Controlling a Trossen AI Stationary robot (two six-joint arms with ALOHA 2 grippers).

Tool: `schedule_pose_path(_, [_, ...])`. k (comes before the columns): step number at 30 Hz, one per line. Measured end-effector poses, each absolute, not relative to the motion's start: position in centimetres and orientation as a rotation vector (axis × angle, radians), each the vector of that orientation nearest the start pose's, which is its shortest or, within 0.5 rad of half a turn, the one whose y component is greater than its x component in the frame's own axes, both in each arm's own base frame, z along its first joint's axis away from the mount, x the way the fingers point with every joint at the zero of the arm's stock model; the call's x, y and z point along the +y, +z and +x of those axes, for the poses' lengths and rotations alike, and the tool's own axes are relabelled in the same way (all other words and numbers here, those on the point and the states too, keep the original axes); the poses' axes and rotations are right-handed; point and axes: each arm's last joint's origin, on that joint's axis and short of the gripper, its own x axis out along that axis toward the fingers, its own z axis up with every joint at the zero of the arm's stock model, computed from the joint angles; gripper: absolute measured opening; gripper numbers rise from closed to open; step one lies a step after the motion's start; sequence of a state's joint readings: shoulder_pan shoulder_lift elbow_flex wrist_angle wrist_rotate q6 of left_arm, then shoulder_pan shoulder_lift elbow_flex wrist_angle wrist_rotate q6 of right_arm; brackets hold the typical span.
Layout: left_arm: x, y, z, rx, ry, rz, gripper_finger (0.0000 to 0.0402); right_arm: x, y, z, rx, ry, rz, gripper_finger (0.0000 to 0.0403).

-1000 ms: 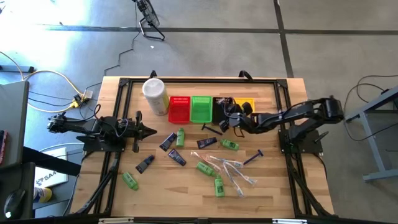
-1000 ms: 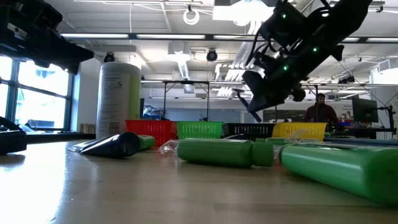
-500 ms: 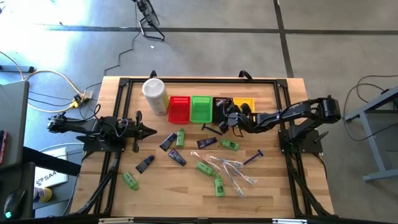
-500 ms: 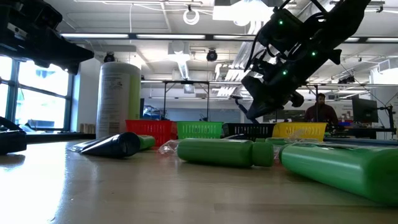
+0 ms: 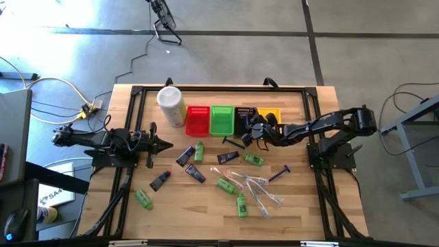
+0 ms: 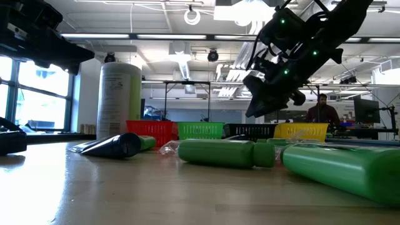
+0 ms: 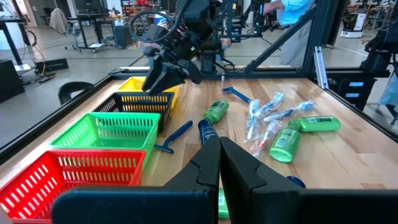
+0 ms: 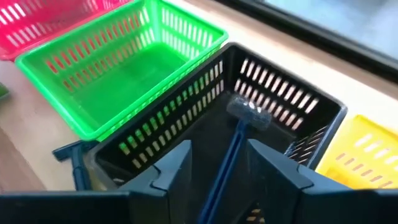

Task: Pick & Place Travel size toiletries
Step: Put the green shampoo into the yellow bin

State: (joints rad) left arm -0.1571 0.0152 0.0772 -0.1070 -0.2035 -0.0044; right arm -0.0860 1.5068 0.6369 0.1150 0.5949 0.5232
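Change since earlier frame: right gripper has stayed in place in the high view; its fingers now stand parted where they were closed a second ago.
Right gripper position: over the black basket's near edge, raised off the table in the low view.
Right gripper state: fingers spread moderately, a gap on either side of the blue razor between them; not clamped on it.
Blue razor: head lies inside the black basket, handle running up between the parted fingers.
Left gripper: parked at the table's left side, fingers pressed together, holding nothing.
Baskets: red basket, green basket, black basket and yellow basket in one row at the far edge.
White canister: upright, just beside the red basket.
Second razor: flat on the wood just in front of the black basket.
Third razor: on the table nearer the right arm's base.
Green bottles: scattered lying across the table's middle and near-left area.
Dark tubes: lying among the bottles.
Wrapped sticks: loose cluster near the table's centre.
Person: seen in the room behind, well beyond the table.
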Motion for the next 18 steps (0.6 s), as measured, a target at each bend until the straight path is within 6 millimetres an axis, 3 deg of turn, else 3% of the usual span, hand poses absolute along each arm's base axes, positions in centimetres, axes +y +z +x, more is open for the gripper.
schedule_pose_path(10, [-0.9, 17.8, 9.3, 0.044, 0.046, 0.004, 0.0007, -2.9, 19.6, 26.3, 0.431, -0.669, 0.316, 0.0101])
schedule_pose_path(18, [-0.9, 17.8, 9.3, 0.044, 0.046, 0.003, 0.0007, -1.9, 21.2, 25.8, 0.433, -0.396, 0.405, 0.0081])
